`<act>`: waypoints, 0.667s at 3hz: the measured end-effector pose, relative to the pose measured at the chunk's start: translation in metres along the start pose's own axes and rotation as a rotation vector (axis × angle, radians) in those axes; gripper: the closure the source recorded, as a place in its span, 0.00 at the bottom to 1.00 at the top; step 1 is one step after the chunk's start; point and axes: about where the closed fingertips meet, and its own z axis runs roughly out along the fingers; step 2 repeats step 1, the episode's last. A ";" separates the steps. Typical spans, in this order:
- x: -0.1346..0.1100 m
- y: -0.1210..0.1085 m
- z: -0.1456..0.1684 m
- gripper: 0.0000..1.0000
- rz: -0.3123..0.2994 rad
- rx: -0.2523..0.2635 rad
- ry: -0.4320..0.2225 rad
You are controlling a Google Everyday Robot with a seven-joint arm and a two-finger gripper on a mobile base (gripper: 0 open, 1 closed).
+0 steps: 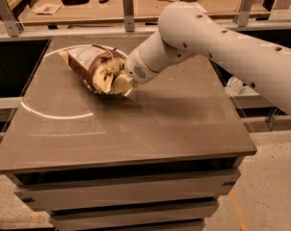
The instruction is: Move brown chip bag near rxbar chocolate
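The end effector [118, 82] is gripping the brown chip bag [90, 65] over the tabletop [160, 124], seemingly mid-carry; next comes locating the unseen rxbar chocolate.

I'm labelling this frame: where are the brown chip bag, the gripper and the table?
brown chip bag [90, 65]: camera view, on its crinkled brown middle.
gripper [120, 82]: camera view, on its tip, at the bag's cream end.
table [160, 129]: camera view, on bare top in front of the arm.
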 end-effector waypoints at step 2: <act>-0.006 -0.005 0.006 0.81 0.037 -0.013 0.012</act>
